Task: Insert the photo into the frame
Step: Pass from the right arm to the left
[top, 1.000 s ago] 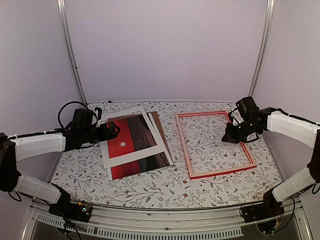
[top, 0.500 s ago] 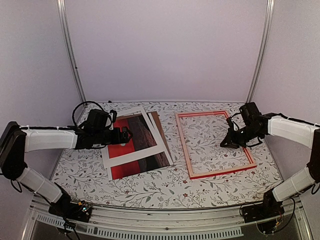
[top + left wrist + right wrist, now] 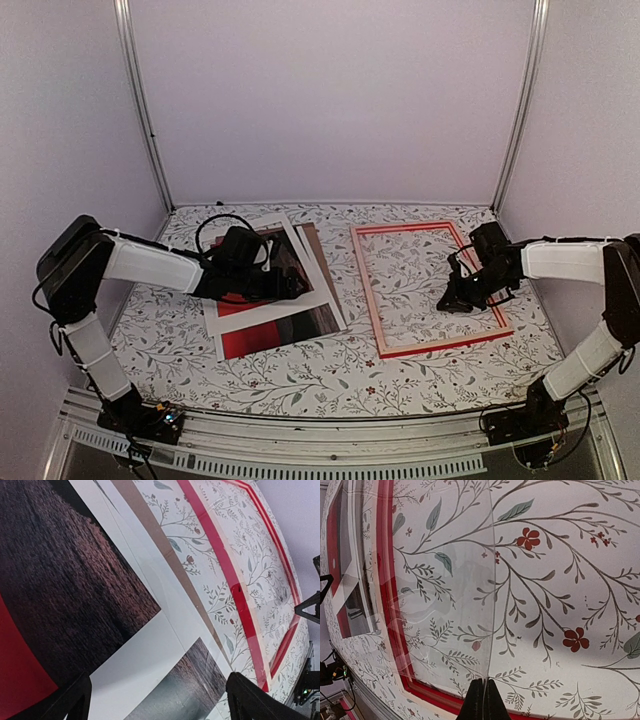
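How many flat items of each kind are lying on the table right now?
photo: 1
white mat: 1
brown backing board: 1
red frame: 1
clear pane: 0 (held in the right gripper)
Total: 4

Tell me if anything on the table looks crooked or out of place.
Yes. The photo, white mat and brown backing board lie fanned at different angles in a loose pile left of the frame, which holds no picture.
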`<state>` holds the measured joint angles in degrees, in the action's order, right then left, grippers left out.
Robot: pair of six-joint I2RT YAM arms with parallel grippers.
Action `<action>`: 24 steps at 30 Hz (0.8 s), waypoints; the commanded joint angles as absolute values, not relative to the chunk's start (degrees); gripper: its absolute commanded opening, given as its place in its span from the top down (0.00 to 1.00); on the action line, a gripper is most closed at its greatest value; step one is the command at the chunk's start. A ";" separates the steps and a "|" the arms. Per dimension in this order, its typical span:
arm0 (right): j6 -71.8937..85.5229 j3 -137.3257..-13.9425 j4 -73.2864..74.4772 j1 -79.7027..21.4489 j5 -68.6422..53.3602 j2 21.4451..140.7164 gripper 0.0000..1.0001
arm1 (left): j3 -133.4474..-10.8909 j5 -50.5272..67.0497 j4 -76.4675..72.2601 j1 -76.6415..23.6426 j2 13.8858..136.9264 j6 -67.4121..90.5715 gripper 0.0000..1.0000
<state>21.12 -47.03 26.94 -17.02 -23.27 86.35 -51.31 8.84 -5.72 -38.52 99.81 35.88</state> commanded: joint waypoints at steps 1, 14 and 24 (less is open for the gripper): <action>22.41 -45.53 24.33 -16.96 -19.04 87.67 1.00 | -53.85 13.13 -9.29 -39.80 103.05 39.59 0.04; 24.23 -41.94 21.17 -16.96 -18.71 87.57 1.00 | -58.08 19.25 -14.51 -41.27 110.21 43.83 0.07; 24.52 -41.23 20.23 -16.96 -19.32 87.02 1.00 | -60.00 27.38 -23.14 -41.05 115.52 51.39 0.28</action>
